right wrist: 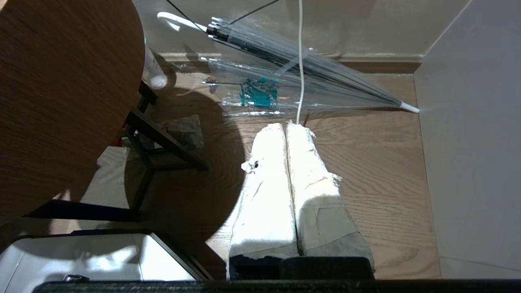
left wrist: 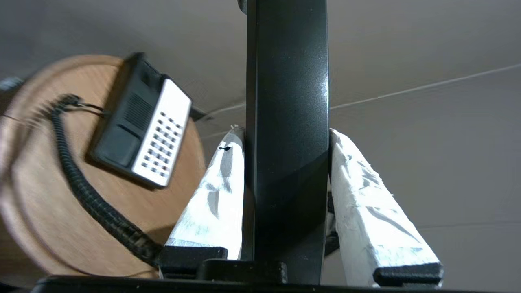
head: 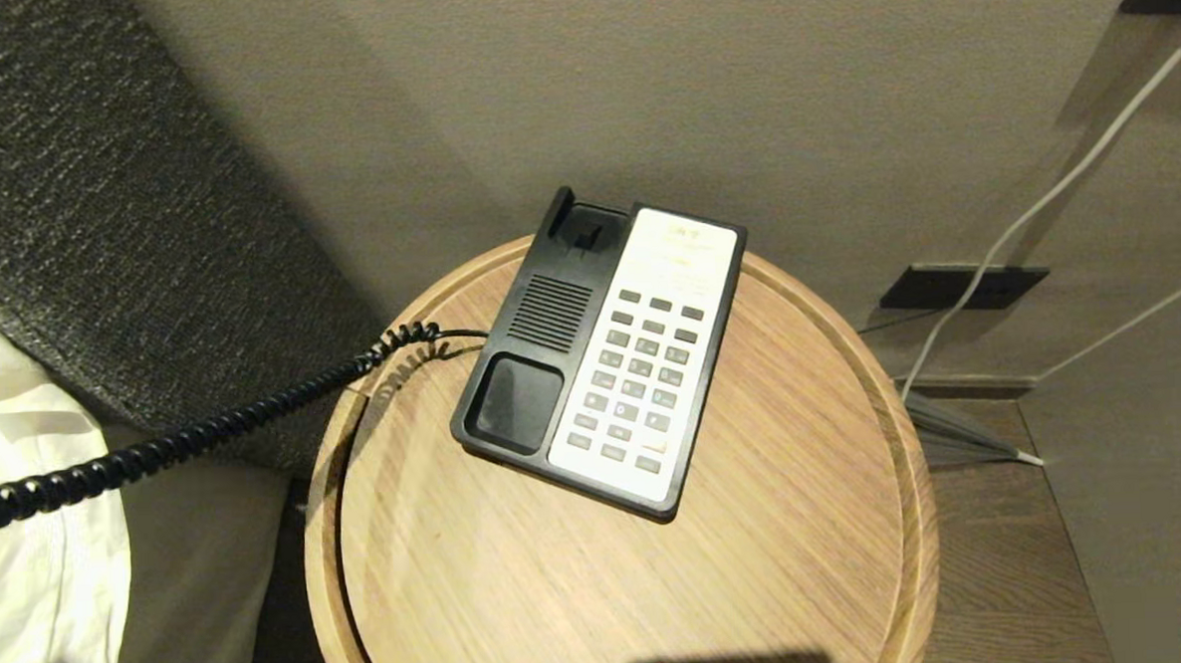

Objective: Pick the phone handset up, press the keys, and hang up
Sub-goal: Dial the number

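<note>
Round wooden table (head: pixel 790 552) carries the phone base (head: pixel 607 356), cradle empty, coiled cord (head: pixel 186 434) trailing off past the table's left edge. Left wrist view: my left gripper (left wrist: pixel 287 138) pinches the phone handset (left wrist: pixel 287 122), off to the table's side. Right wrist view: my right gripper (right wrist: pixel 287 128) is pressed together over the floor beside the table.

My left claw (left wrist: pixel 287 138) clamps the glossy black phone handset (left wrist: pixel 287 101), lifted off its cradle, coiled cord (head: pixel 157 450) trailing.
</note>
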`<state>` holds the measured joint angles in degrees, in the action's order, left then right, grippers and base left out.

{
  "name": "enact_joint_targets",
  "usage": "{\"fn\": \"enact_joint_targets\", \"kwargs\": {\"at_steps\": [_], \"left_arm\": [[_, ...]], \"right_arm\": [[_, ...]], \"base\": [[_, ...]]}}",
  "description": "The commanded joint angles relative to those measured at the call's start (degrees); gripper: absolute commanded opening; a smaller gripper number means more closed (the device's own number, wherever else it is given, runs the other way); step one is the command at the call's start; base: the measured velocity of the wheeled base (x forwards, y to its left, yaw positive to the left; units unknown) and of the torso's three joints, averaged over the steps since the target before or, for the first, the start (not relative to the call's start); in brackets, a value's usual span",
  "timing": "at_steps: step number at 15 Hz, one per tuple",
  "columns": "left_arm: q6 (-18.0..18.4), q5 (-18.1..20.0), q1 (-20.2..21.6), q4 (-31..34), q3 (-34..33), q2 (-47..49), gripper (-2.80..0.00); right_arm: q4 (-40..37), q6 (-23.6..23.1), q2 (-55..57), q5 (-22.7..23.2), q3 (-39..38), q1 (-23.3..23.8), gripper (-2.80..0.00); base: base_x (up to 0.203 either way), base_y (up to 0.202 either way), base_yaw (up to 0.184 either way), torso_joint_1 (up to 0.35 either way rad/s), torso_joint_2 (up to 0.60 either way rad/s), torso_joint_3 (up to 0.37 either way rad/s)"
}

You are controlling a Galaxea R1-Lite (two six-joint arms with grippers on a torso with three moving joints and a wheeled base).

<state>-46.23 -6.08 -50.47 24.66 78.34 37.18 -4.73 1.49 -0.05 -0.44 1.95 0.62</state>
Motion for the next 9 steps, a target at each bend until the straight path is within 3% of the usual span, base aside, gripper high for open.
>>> {"fn": "enact_joint_targets", "kwargs": {"at_steps": [1, 9], "left_arm": [[-1.0, 0.5, 0.0, -2.9, -0.3, 0.3, -2.8], [-1.2, 4.3, 0.0, -3.9, -2.7, 0.4, -2.8]], "right_arm": [[0.1, 0.0, 0.0, 0.0, 0.0, 0.0, -2.8], [0.1, -0.2, 0.0, 0.2, 0.0, 0.0, -2.8]], "base": [[0.0, 0.0, 0.0, 0.0, 0.0, 0.0], [0.0, 0.0, 0.0, 0.0, 0.0, 0.0]]}}
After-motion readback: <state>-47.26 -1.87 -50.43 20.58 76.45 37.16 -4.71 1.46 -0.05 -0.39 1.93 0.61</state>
